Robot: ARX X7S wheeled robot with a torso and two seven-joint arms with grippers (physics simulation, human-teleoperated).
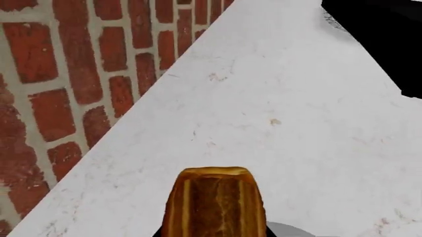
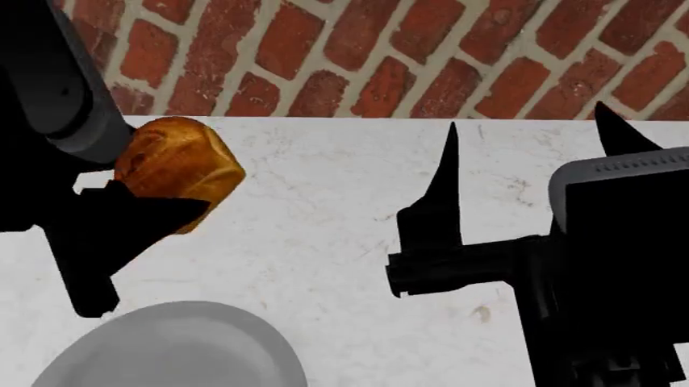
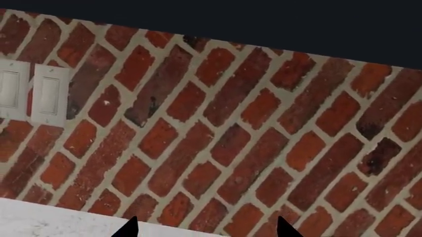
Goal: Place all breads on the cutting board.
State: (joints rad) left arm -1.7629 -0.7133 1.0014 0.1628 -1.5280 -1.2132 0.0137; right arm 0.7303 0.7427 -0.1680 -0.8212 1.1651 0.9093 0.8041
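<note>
My left gripper (image 2: 161, 205) is shut on the golden-orange mini loaf (image 2: 177, 169) and holds it above the white counter, near the back wall at the left. The loaf fills the space between the jaws in the left wrist view (image 1: 214, 205). My right gripper (image 2: 528, 145) is open and empty, raised at the right with its fingertips (image 3: 128, 228) pointing at the brick wall. The round bun and the cutting board are out of view.
A round grey plate (image 2: 177, 347) lies on the white counter (image 2: 323, 242) just in front of my left gripper; its rim shows in the left wrist view (image 1: 290, 230). A red brick wall (image 2: 431, 56) with two white switches (image 3: 33, 94) backs the counter.
</note>
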